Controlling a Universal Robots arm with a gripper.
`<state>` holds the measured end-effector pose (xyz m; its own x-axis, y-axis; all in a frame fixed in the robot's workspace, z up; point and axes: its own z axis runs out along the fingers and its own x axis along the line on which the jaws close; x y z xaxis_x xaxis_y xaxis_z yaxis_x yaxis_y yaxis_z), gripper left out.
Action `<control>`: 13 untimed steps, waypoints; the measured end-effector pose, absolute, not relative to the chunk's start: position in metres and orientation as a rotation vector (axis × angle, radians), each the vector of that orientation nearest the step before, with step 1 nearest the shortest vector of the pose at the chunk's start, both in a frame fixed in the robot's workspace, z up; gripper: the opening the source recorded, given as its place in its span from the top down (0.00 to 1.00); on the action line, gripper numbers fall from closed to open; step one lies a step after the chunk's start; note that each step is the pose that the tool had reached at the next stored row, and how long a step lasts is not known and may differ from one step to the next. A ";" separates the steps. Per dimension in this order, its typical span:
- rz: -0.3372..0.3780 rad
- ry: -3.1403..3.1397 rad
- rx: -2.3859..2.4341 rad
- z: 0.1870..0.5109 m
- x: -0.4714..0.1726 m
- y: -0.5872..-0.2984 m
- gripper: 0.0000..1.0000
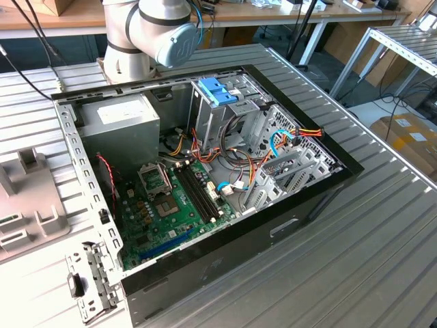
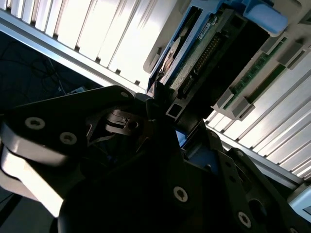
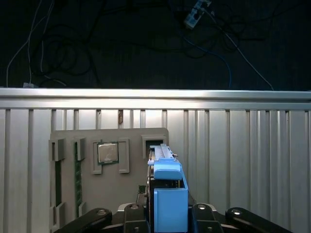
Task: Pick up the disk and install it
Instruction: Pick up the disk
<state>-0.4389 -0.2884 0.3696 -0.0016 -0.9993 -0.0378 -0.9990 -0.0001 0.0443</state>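
Gripper (image 3: 168, 212) is clamping the disk (image 3: 167, 187), a finger on each side of it, so I am holding it on edge with its blue bracket facing the first wrist view. The disk's long axis is running straight out from my wrist toward the grey tray (image 3: 87, 165). Its far end is sitting right at the tray's slot (image 3: 154, 143) (whether it is touching the slot or hanging just clear, I cannot tell). In the second wrist view the disk's green circuit board is showing, close to the tray's pale edge. The tray is lying flat on the ribbed metal counter (image 3: 243, 155), with a processor chip (image 3: 107, 153) seated in a pocket beside the slot. In the exterior view the open computer case (image 1: 225, 232) is standing close beside the tray, to the exterior view's right of it. The drive cage (image 1: 217, 92) is sitting past the power-supply box (image 1: 119, 123) from the tray, with loose cables (image 1: 235, 147) crowding beside it.
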 end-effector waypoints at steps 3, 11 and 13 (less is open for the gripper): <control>-0.092 -2.218 2.217 0.372 -0.439 -0.288 0.64; -0.094 -2.219 2.218 0.381 -0.439 -0.288 0.64; -0.094 -2.219 2.218 0.383 -0.439 -0.288 0.64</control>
<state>-0.4389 -0.2885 0.3829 -0.0015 -0.9992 -0.0403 -0.9990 -0.0002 0.0443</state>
